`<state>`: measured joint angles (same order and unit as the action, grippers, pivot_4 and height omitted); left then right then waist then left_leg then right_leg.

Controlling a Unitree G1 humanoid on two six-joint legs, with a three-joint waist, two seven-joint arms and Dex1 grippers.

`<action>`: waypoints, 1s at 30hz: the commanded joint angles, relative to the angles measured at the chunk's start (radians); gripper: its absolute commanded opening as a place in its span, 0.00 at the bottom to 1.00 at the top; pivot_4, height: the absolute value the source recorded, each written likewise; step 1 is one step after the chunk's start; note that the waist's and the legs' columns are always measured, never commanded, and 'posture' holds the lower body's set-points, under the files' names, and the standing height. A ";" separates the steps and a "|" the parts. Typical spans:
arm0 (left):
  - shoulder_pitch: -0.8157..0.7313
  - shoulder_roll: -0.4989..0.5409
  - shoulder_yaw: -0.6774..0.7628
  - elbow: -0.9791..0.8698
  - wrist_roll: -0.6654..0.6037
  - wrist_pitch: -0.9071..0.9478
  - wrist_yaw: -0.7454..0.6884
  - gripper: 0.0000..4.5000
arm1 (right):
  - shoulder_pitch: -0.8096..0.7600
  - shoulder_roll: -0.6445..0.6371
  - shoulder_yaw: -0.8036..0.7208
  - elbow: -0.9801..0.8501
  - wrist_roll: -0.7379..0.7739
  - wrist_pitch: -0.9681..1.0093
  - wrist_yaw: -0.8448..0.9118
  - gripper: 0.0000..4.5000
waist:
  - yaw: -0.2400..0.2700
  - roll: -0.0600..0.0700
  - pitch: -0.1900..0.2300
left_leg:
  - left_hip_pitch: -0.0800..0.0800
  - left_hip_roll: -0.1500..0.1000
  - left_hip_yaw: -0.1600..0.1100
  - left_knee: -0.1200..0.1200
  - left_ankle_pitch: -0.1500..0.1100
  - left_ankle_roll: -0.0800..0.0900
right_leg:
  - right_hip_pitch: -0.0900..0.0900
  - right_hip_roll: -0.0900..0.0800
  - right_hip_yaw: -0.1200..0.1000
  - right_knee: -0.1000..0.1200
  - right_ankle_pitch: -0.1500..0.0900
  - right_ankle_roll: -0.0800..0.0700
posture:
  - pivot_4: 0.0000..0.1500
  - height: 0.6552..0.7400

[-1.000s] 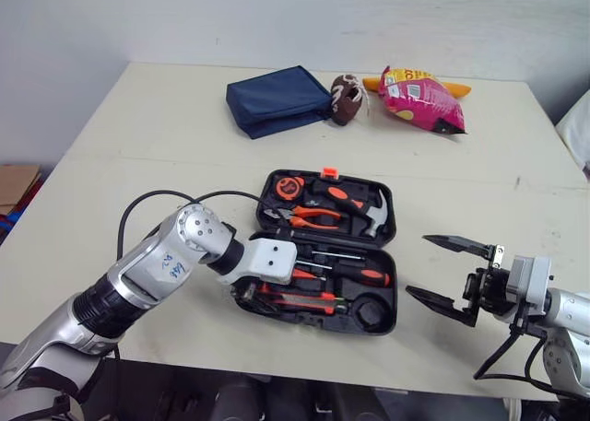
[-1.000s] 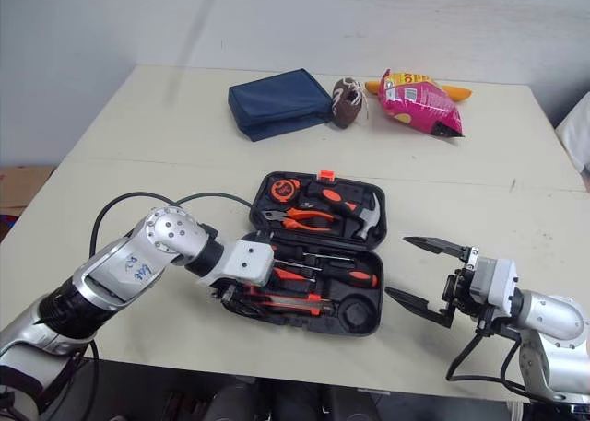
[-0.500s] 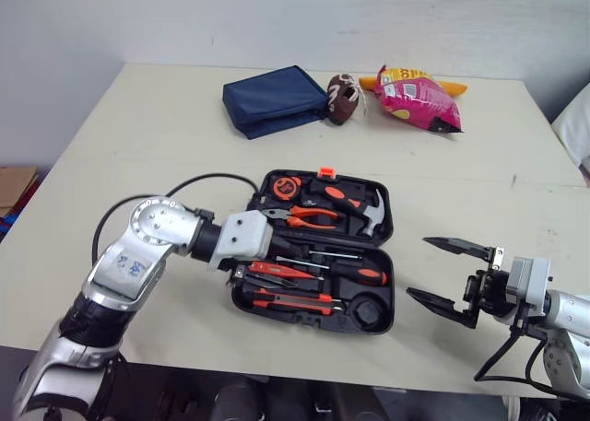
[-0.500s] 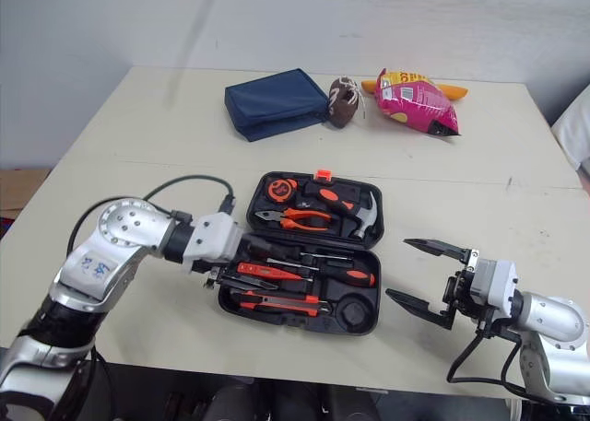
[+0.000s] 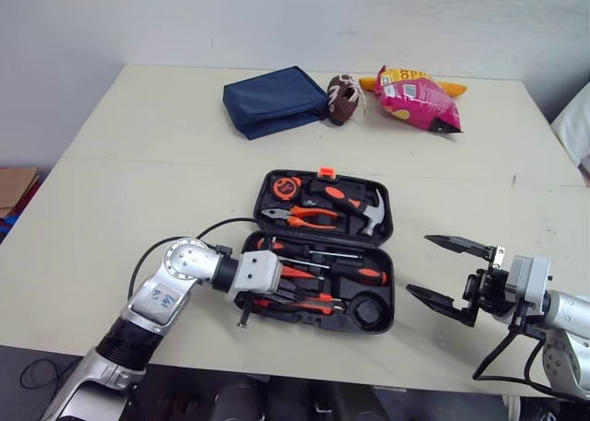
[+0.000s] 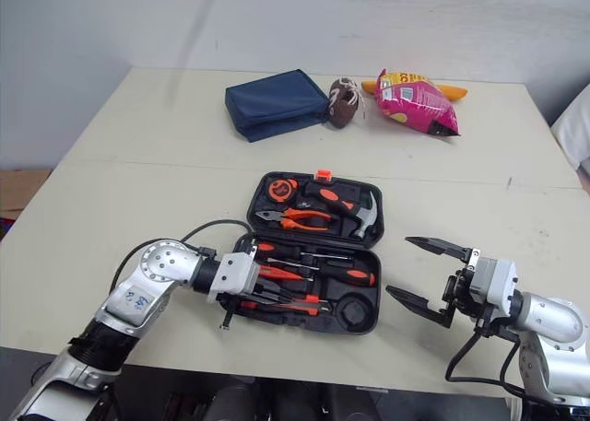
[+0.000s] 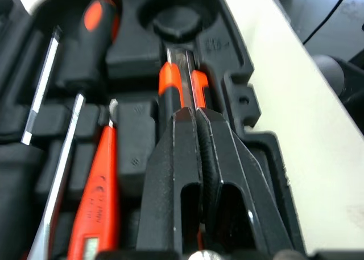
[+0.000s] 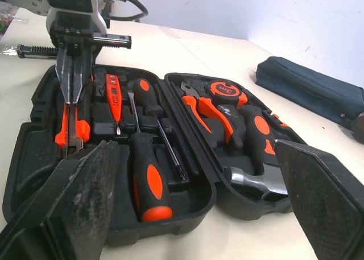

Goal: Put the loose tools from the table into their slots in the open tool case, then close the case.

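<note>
The black tool case (image 5: 372, 311) lies open near the table's front edge. Its far half holds a tape measure (image 5: 289, 186), orange pliers (image 5: 309, 218) and a hammer (image 5: 369, 216). Its near half holds screwdrivers (image 5: 355, 274), an orange tester pen (image 7: 96, 197) and an orange-and-black knife (image 7: 181, 81). My left gripper (image 5: 293, 296) is shut, fingers (image 7: 170, 157) pressed together with nothing between them, low over the knife in the front row. My right gripper (image 5: 442, 274) hangs open to the right of the case, apart from it.
A blue pouch (image 5: 272, 99), a small brown shoe (image 5: 344, 99) and a pink snack bag (image 5: 419, 99) lie at the table's far side. A black cable (image 5: 175, 246) loops from my left arm beside the case. The table's front edge runs just below the case.
My left gripper has gone from open to shut and has stayed about as low over the case's front row, with its arm swung in closer to the table's front. The right gripper has not moved.
</note>
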<state>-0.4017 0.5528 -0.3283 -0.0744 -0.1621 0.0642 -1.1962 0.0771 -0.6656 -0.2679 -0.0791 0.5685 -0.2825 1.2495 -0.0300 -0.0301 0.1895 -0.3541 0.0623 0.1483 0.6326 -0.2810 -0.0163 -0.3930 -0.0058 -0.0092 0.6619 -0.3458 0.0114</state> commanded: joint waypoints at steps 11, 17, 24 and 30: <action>-0.003 0.047 -0.143 0.028 0.121 0.364 0.058 0.02 | 0.022 0.004 -0.027 -0.028 0.005 -0.025 -0.012 1.00 | 0.001 0.001 -0.008 | 0.003 0.000 0.000 0.000 0.000 0.001 | 0.003 0.000 0.000 0.000 0.000 0.000 | 1.00 1.00; -0.006 0.027 -0.129 0.027 0.086 0.320 0.050 0.02 | 0.028 0.005 -0.032 -0.020 0.006 -0.035 -0.014 1.00 | -0.001 0.001 -0.019 | 0.018 0.000 0.000 -0.005 -0.004 0.005 | 0.017 -0.001 0.000 -0.004 -0.001 0.000 | 1.00 1.00; -0.015 -0.073 0.126 0.021 -0.134 -0.006 0.034 0.02 | 0.082 -0.009 -0.101 -0.005 0.015 -0.068 -0.024 1.00 | 0.003 -0.002 -0.016 | 0.013 0.000 -0.001 -0.005 -0.005 0.006 | 0.014 -0.001 -0.001 -0.005 -0.001 0.000 | 1.00 1.00; -0.006 0.063 0.401 0.048 -0.239 0.019 0.082 0.20 | 0.262 -0.060 -0.343 0.030 0.041 -0.076 -0.015 1.00 | 0.000 -0.002 -0.016 | 0.002 0.000 -0.001 -0.004 -0.004 0.003 | 0.002 -0.001 -0.001 -0.004 -0.001 0.000 | 1.00 1.00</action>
<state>-0.4201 0.5684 -0.0223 -0.0427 -0.3732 0.0760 -1.1355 0.3090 -0.7155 -0.4977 -0.0695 0.5832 -0.3347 1.2533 -0.0296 -0.0317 0.1732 -0.3527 0.0623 0.1479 0.6289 -0.2847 -0.0129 -0.3911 -0.0065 -0.0100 0.6583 -0.3464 0.0116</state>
